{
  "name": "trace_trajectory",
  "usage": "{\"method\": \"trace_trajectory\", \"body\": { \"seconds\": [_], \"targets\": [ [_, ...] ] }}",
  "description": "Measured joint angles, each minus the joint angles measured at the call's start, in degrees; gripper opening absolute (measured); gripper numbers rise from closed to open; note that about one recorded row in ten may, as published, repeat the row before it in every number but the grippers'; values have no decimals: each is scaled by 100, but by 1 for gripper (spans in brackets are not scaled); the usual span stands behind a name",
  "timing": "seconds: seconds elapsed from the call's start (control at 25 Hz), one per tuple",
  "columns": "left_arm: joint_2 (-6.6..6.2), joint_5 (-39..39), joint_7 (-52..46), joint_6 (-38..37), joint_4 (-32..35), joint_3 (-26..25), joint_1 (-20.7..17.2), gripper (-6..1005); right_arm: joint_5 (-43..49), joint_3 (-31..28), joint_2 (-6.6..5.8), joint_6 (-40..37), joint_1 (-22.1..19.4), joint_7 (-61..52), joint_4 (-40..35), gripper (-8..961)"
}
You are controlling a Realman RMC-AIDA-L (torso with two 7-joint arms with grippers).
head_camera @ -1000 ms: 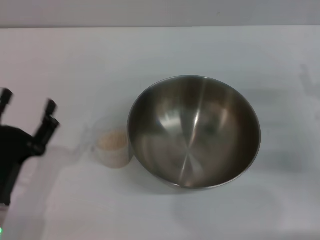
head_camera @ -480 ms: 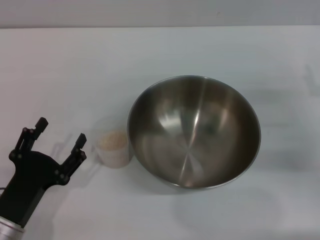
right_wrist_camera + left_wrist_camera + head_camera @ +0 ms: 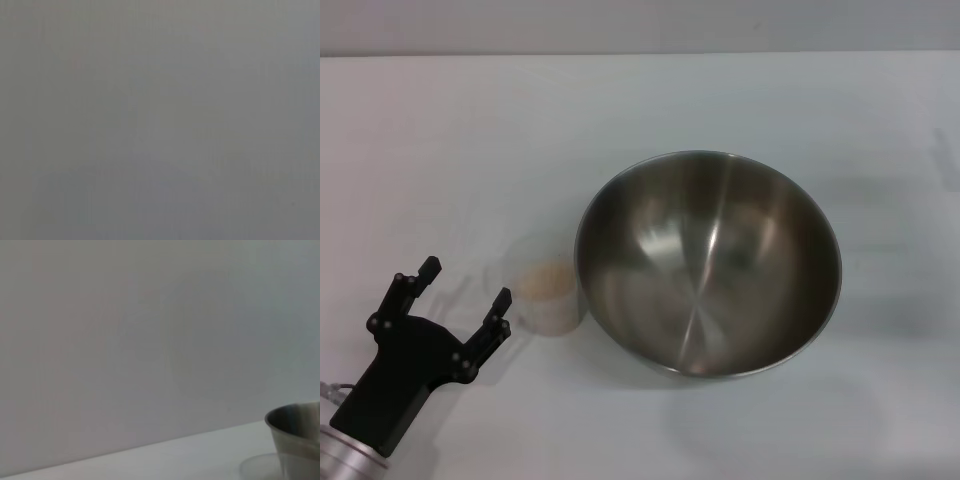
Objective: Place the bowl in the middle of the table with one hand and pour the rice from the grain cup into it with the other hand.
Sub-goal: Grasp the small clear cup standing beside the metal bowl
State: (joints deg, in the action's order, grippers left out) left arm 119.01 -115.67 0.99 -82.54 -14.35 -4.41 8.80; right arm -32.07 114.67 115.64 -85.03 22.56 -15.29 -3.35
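A: Where do things stand?

B: The stainless-steel bowl [image 3: 708,262] sits a little right of the middle of the white desk [image 3: 640,110], empty. The grain cup [image 3: 545,290] stands upright against the bowl's left side, touching or nearly so, with the rice [image 3: 544,279] in it as a pale heap.

A: What has just changed?

B: The left gripper [image 3: 463,297]. A second ago it was at the far left edge of the head view; half a second ago it was closer in; now it is in the lower left of the frame, its jaws spread apart and pointing past the cup's left side. Nothing is between them yet, and the nearer fingertip is just beside the cup's wall.

A: And the bowl and cup?

B: Neither has shifted across those three pictures.

A: The right gripper?

B: Not in view anywhere; its wrist picture shows only blank grey.

A: So what does that mean for the task?

B: I judge the bowl placed and the cup grasp about to begin. The cup is crowded against the bowl, so the far jaw has little room there.
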Motion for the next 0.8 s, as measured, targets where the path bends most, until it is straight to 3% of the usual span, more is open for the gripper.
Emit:
{"method": "trace_trajectory", "body": {
  "seconds": [0.8],
  "targets": [
    [-9, 63, 6, 452, 96, -327, 326, 846, -1, 1, -10, 26, 86, 0, 11, 586]
  ]
}}
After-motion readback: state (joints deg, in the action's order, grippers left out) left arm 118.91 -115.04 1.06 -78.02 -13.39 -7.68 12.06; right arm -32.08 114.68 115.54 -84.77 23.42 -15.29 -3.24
